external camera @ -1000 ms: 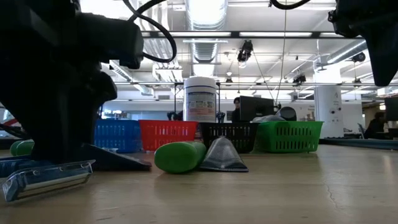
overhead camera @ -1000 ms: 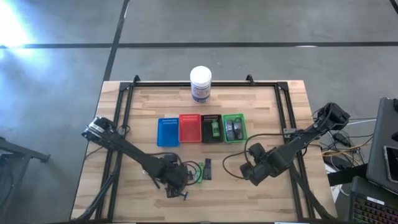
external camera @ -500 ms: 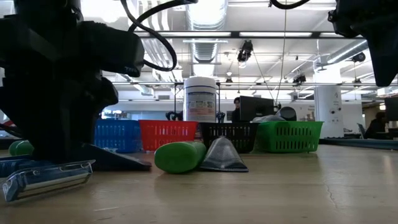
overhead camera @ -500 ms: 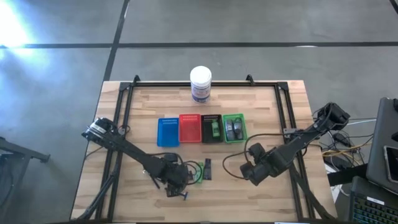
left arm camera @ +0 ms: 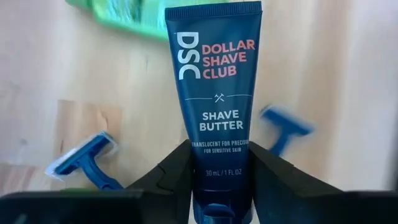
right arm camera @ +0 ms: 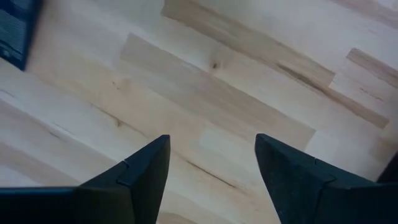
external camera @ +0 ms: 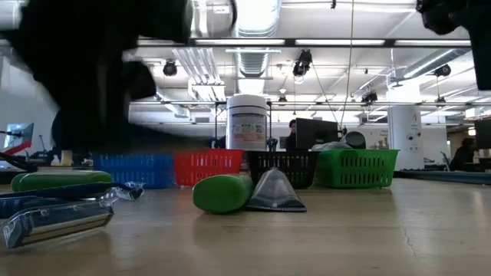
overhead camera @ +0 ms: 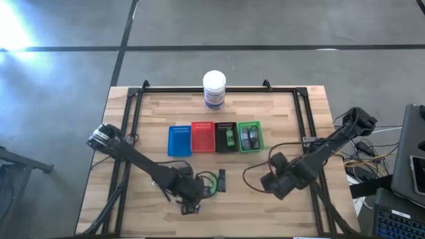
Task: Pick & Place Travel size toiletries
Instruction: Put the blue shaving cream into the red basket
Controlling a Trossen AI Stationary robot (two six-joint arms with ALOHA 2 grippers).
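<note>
My left gripper hangs over the table's near-left part, shut on a dark blue shave-butter tube. Under it lie two blue razors and a green tube. In the low view a green tube and a razor lie flat at the left. Another green tube and a grey tube lie mid-table. My right gripper hovers open to the right of them over bare wood. My left gripper pinches the dark blue tube between its two fingers at the narrow end, opposite the flat crimped end. The fingers come from above, pointing down. The tube sticks out past the fingertips along them, lifted clear of the table.
A row of small trays stands mid-table: blue, red, black with a green item inside, green with grey items. A white jar stands at the far edge. A dark item lies near my right gripper.
My left gripper has risen from the table with the dark blue tube, which is now lifted clear; the green tube and razor behind it in the low view have come into sight. My right gripper has shifted slightly toward the table's right.
</note>
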